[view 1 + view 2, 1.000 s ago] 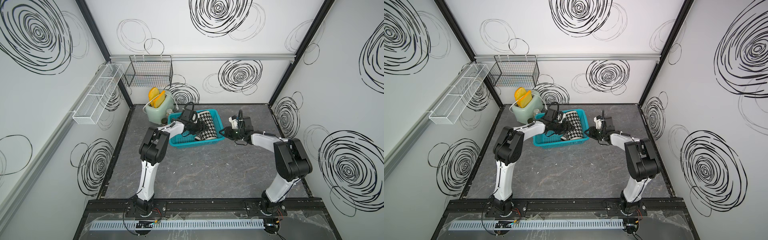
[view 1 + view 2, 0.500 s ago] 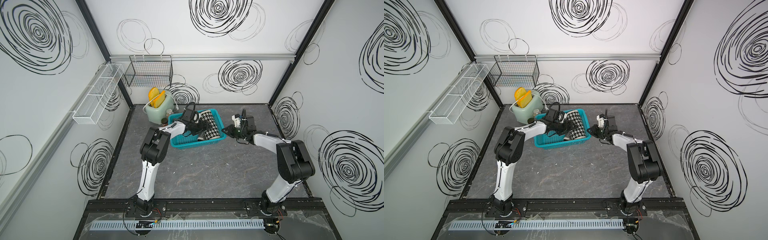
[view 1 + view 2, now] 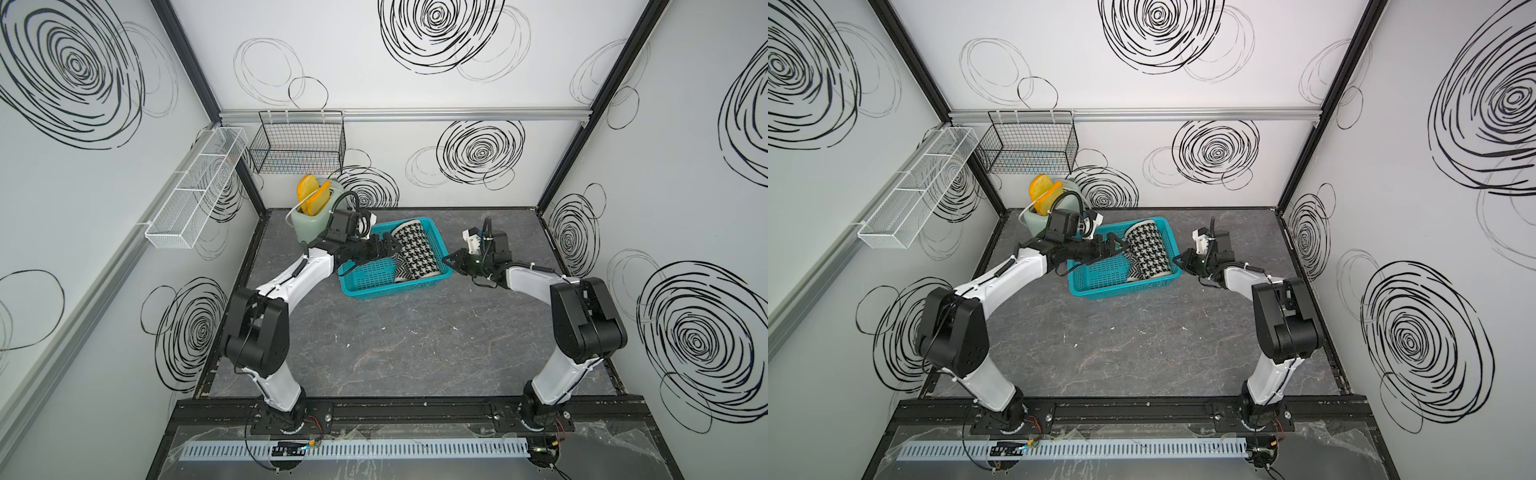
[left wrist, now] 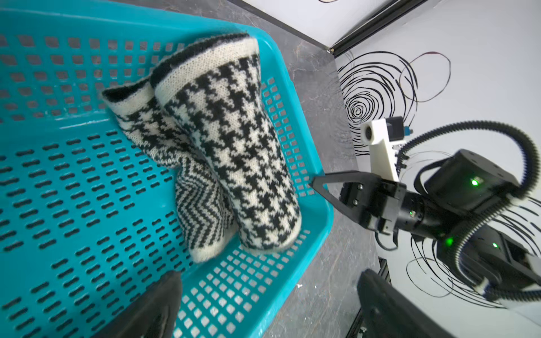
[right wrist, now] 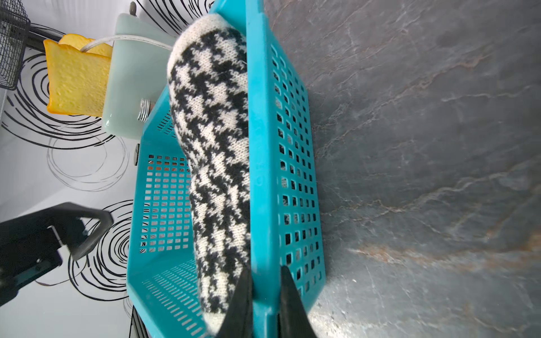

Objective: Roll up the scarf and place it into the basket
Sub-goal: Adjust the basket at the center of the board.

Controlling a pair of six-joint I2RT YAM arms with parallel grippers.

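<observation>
Two changes at once: the left gripper (image 3: 384, 249) has sprung wide open, letting go of the rolled scarf (image 3: 417, 253), which lies in the 3 o'clock half of the basket (image 3: 390, 291) at the table's (image 3: 415, 340) 12 o'clock, while the right gripper (image 5: 265, 295) has pinched the basket's rim, so placement looks done.

Twin overheads, wrist close-ups (sharing basket (image 4: 272, 58))
</observation>
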